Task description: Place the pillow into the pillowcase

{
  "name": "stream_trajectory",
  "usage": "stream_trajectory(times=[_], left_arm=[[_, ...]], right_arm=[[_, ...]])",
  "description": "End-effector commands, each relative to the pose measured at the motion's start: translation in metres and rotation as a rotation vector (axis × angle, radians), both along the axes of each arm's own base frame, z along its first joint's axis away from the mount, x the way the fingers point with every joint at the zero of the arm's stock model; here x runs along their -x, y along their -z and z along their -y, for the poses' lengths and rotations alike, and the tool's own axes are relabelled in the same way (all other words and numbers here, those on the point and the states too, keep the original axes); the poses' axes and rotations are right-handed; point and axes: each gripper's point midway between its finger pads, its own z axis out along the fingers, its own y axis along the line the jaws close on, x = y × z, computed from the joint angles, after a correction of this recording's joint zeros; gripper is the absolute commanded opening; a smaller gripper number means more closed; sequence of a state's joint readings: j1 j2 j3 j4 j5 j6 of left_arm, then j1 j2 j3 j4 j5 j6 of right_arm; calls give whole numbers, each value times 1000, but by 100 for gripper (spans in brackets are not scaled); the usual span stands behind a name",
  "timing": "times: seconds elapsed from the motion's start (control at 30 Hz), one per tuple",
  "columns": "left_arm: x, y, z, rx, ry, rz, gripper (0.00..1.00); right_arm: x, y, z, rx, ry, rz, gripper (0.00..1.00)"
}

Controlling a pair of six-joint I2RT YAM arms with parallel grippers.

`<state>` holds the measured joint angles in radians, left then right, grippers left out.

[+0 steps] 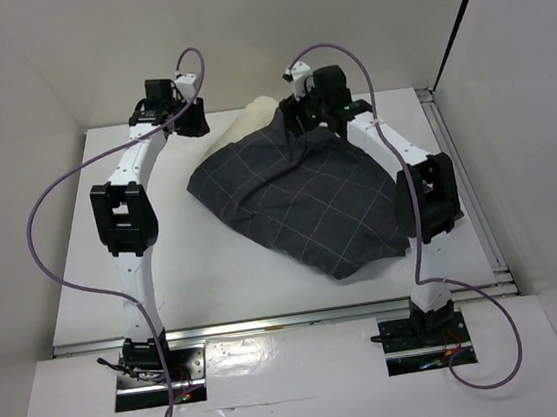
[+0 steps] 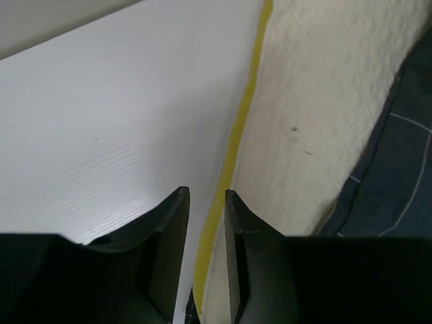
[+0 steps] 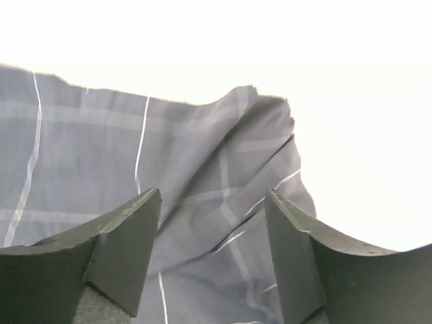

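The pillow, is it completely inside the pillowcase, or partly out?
Partly out. A white corner of the pillow sticks past the pillowcase at the far edge; its yellow band lies bare.

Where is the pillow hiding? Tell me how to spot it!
Look at the white table and find the big dark checked pillowcase lying across its middle. At its far edge, a pale lump pokes out: that is the pillow. It is the only soft cream thing there, quilted, with a yellow band along its edge.
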<state>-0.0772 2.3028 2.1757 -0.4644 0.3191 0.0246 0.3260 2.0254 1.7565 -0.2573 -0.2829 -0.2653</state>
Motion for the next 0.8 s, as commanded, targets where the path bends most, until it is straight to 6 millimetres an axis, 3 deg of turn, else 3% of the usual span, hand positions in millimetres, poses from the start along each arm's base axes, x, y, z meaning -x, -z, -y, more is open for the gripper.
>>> stream_trajectory(times=[0.0, 0.13, 0.17, 0.27, 0.37, 0.6, 0.77], left_arm=[[12, 6, 28, -14, 122, 0, 40], [29, 17, 40, 3, 190, -60, 21], [36, 20, 42, 9, 214, -84, 16], [44, 24, 47, -1, 246, -105, 13], [52, 27, 55, 7, 276, -129, 12], [65, 26, 61, 9, 314, -149, 12], [51, 14, 47, -36, 214, -82, 12]], right_arm=[[-5, -79, 6, 8, 96, 127, 70], [13, -62, 38, 102, 160, 8, 65], [27, -51, 45, 132, 165, -49, 64], [44, -28, 74, 208, 215, -147, 60], [56, -22, 91, 237, 240, -205, 54], [73, -10, 94, 273, 223, -309, 46], [91, 24, 94, 300, 186, -410, 41]])
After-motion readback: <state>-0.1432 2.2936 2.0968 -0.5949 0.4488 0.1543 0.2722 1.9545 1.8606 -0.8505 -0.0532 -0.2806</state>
